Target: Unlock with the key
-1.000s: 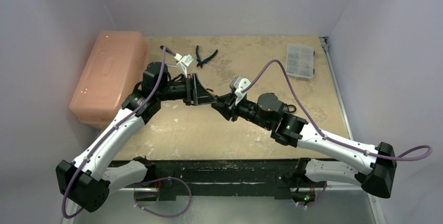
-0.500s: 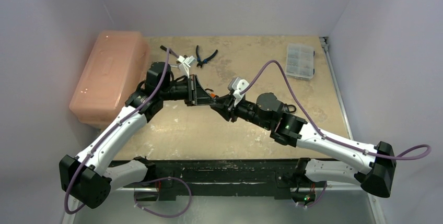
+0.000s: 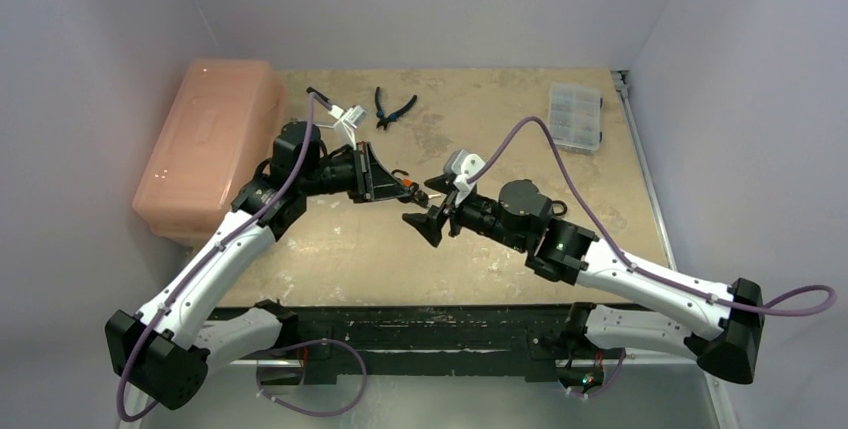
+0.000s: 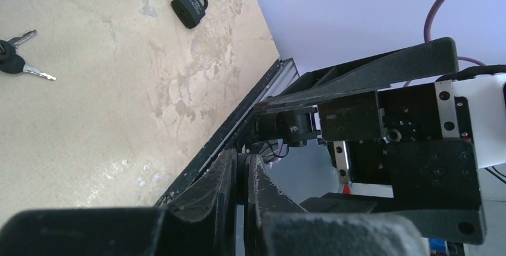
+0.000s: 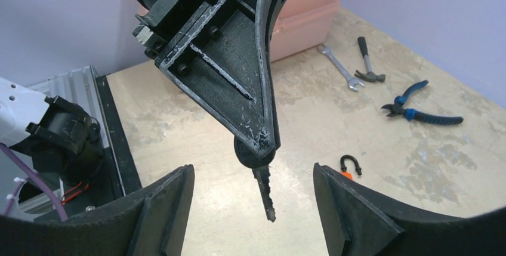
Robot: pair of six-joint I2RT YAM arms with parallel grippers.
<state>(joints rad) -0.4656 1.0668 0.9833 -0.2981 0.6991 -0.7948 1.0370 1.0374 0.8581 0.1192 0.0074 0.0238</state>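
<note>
Left arm [image 3: 215, 259], right arm [image 3: 640, 274]: white shells, black joints; purple cable [image 3: 545, 139] along each; left pincer [image 5: 261, 139] black, scuffed, dark screws [image 5: 212, 31]

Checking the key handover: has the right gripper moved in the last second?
Yes. The right gripper has opened and backed off slightly rightward and nearer, away from the pliers, leaving the key in the shut left gripper.

Worn table [image 3: 350, 249] carries pink box [image 3: 210, 139], pliers [image 3: 393, 109], clear organizer [image 3: 575, 117] and padlock [image 4: 191, 8].
</note>
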